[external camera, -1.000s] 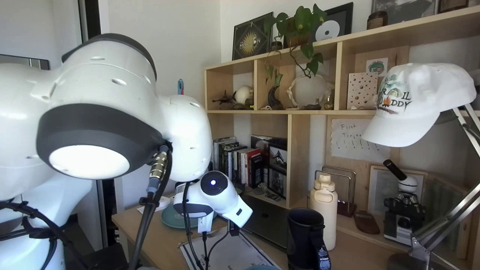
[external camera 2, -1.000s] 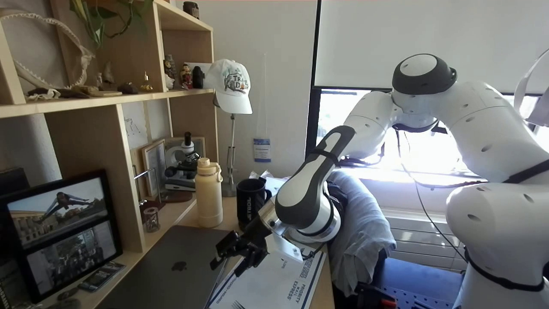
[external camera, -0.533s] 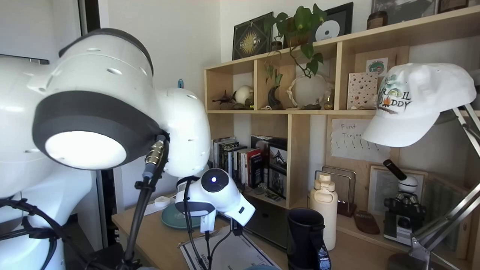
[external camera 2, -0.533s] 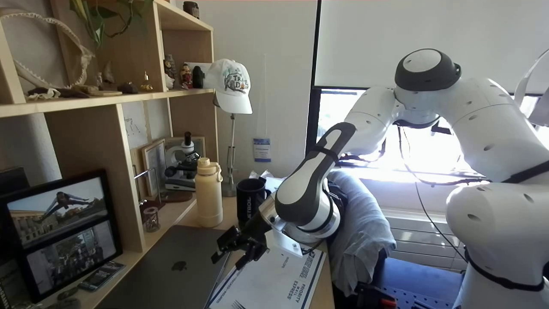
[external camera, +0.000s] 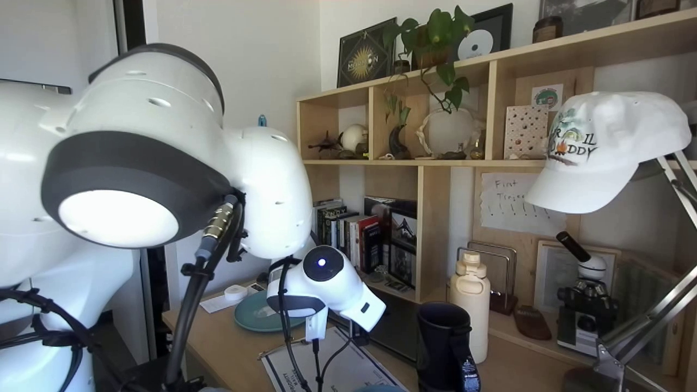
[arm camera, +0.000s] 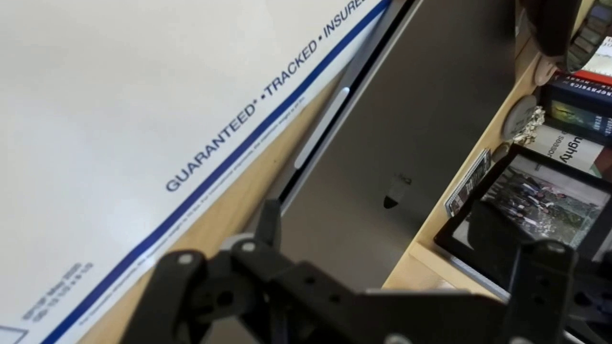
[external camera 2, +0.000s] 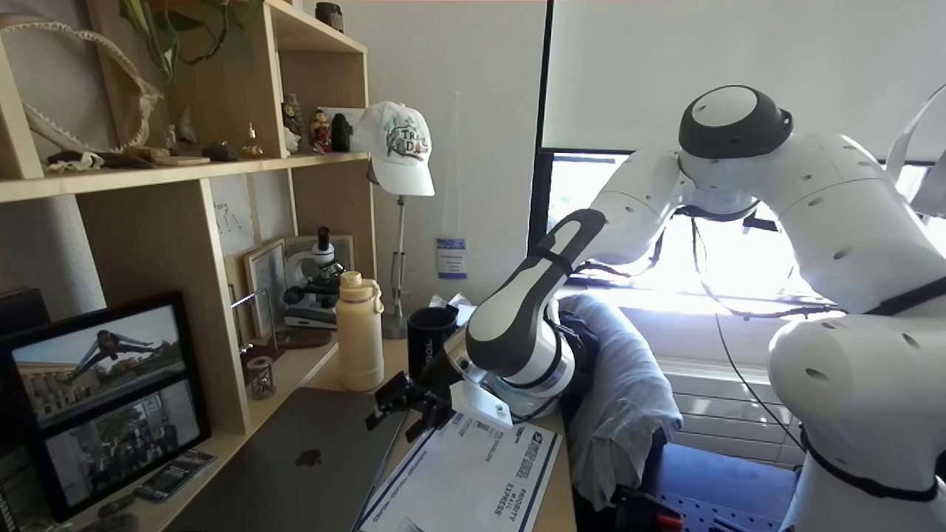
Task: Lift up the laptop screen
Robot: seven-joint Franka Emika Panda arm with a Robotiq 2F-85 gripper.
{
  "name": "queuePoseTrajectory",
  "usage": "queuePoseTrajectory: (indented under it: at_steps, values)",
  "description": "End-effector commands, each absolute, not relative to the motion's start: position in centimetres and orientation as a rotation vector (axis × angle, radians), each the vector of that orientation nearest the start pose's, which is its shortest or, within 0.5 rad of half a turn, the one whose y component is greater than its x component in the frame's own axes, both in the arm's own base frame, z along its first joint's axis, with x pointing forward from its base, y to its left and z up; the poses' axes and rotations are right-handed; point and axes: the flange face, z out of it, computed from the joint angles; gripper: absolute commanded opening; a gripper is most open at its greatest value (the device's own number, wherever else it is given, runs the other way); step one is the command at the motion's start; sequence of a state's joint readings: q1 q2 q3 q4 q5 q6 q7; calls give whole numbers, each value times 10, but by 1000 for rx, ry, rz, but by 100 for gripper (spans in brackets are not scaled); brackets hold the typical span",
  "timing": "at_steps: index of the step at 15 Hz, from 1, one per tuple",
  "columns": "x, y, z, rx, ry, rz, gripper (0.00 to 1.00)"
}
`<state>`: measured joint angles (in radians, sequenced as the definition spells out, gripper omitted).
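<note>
The laptop is closed; its dark grey laptop screen lid (external camera 2: 295,473) lies flat on the desk with the logo up. The lid also shows in the other exterior picture (external camera: 393,332), partly behind the arm and the black mug. In the wrist view, the lid (arm camera: 430,105) runs diagonally, with a thin dark gap along its front edge. My gripper (external camera 2: 392,430) is open and empty, above the lid's front edge near the mug end. In the wrist view, my gripper (arm camera: 382,210) has one fingertip by that edge and the other over the shelf side. Contact cannot be told.
A black mug (external camera 2: 427,336) and a cream bottle (external camera 2: 360,336) stand at the laptop's end. A white mailing envelope (external camera 2: 473,473) lies along its front. A teal plate (external camera: 251,318) is on the desk. A framed photo (external camera 2: 111,399) and shelves border the back.
The gripper has moved along the laptop's front edge toward the mug, rightward in an exterior view. It stays open. The laptop has not moved.
</note>
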<state>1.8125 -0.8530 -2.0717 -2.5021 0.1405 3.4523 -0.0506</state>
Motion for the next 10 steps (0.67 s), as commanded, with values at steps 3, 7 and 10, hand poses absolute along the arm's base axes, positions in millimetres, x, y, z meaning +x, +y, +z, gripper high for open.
queuePoseTrajectory:
  at_steps: [3,7,10]
  values:
    - [494,-107,169,-2330,860,-691,100]
    - [502,-105,168,-2330,845,-704,100]
    - [507,-101,163,-2328,840,-696,100]
